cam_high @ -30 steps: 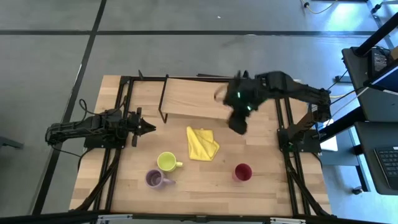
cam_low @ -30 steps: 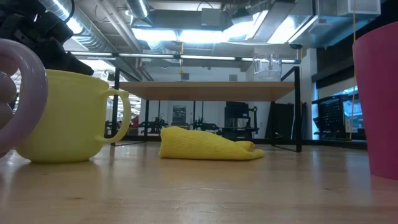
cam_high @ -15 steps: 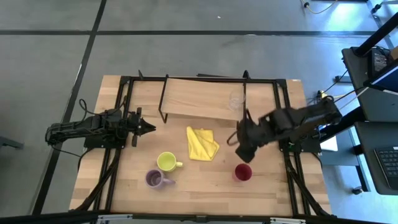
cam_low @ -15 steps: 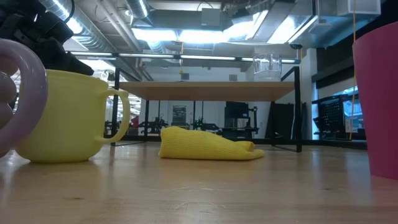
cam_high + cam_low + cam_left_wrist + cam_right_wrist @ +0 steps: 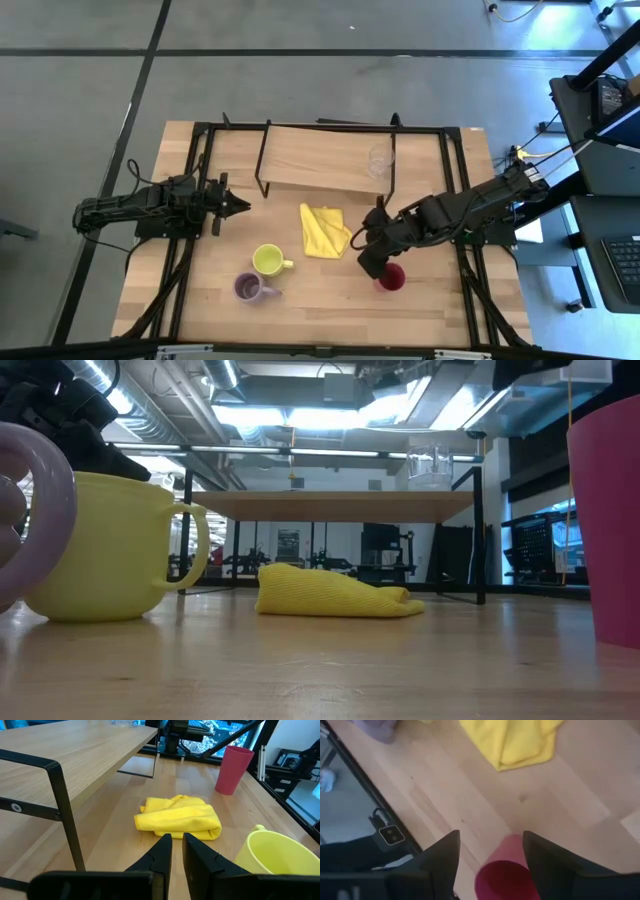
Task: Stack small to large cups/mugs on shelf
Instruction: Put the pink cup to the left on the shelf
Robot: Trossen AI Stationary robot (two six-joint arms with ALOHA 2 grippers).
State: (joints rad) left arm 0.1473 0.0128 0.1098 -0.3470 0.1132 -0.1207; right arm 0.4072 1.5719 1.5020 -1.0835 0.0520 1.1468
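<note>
The magenta-red tumbler (image 5: 390,278) stands upright on the table (image 5: 440,300), and the right gripper (image 5: 368,262) now hangs above and off its far-left rim; a second ago that gripper was up by the far right end of the shelf (image 5: 310,160), and half a second ago it was halfway down toward the tumbler. In the right wrist view the tumbler's open mouth (image 5: 506,880) appears between the two dark fingers (image 5: 442,857), which stand wide apart with nothing between them, wider than they were a second ago. The clear glass (image 5: 378,162) stands on the shelf where the gripper left it, well behind the gripper and unchanged in place. The folded yellow cloth (image 5: 324,230) lies just beside the right gripper toward the left arm. Farther off on that side are the yellow-green mug (image 5: 268,261) and, beyond it, the purple mug (image 5: 248,288), both upright on the table and unmoved. The left gripper (image 5: 240,206) waits at the left edge of the table near the shelf's left leg, where it was before; its fingers (image 5: 161,852) are nearly together with only a narrow gap, holding nothing.
</note>
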